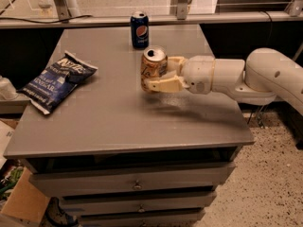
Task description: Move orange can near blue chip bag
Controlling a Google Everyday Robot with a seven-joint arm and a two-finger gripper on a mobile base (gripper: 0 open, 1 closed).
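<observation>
The arm [265, 74] is clad in smooth, rounded cream-white shells, with a tan band at the cylindrical wrist [203, 74]. The gripper [155, 74], above the bench [118, 126] middle, is made of two pale tan fingers [165, 84].

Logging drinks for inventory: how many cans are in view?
2. The orange can is clamped in the gripper over the table; the Pepsi can stands near its far edge. None appears hidden.
</observation>
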